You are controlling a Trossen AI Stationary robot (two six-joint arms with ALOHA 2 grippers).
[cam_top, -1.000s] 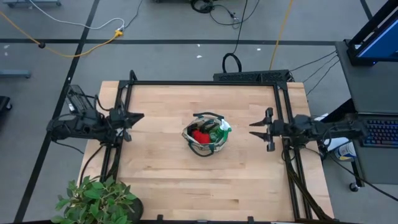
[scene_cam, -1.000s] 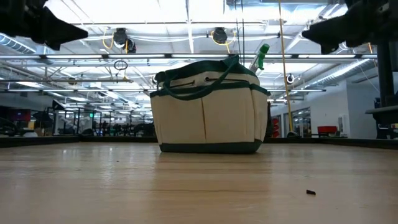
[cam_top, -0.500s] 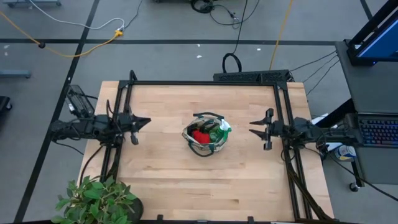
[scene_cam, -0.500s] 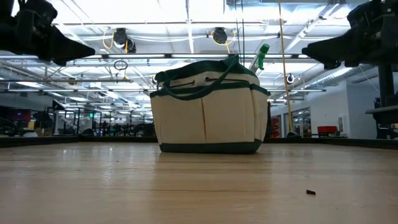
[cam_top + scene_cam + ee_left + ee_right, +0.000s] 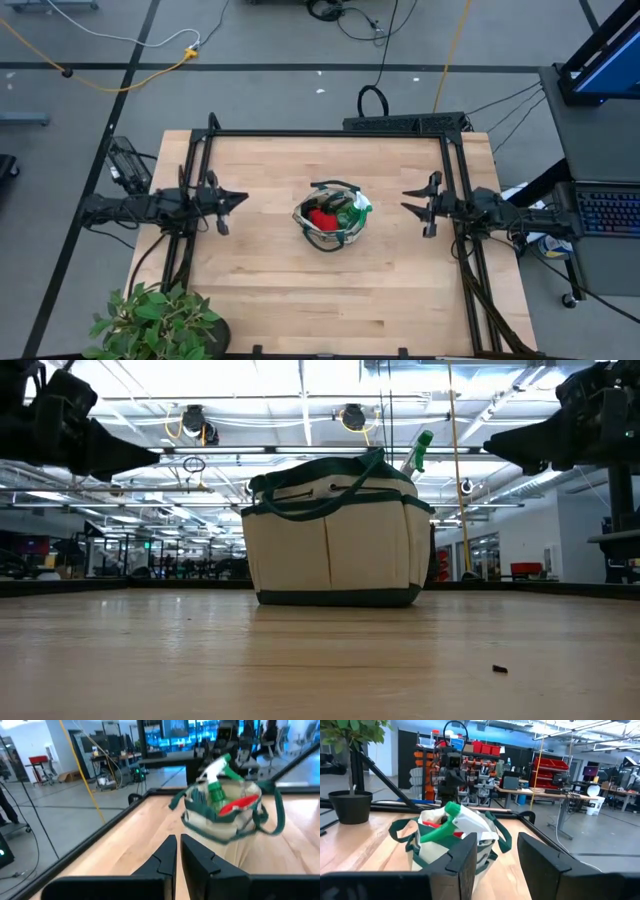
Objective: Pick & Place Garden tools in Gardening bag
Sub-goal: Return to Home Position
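Since the earlier frames the left claw (image 5: 177,842) has advanced a short way over the counter (image 5: 300,290) toward the bag (image 5: 335,550). The right claw (image 5: 496,840) has barely shifted, and the bag has stayed where it was.

Left claw: at the counter's left side, level with the bag and well apart from it, raised clear of the wood. Its fingers are drawn almost together, with only a thin slit between them and nothing held.

Right claw: at the counter's right side, facing the bag from the opposite direction, also raised and well apart from it. Its fingers stand about half open, with nothing between them.

Bag: upright near the middle of the counter, between the two claws. It has beige walls and a dark green rim, and its loop handles droop over the sides.

Contents: a green spray bottle (image 5: 421,444) leans out past the rim on the side nearer the right claw. A red glove (image 5: 320,217) lies inside, toward the left-claw side. The other contents cannot be made out.

Plant (image 5: 150,320): at the counter's near left corner, far from the bag.
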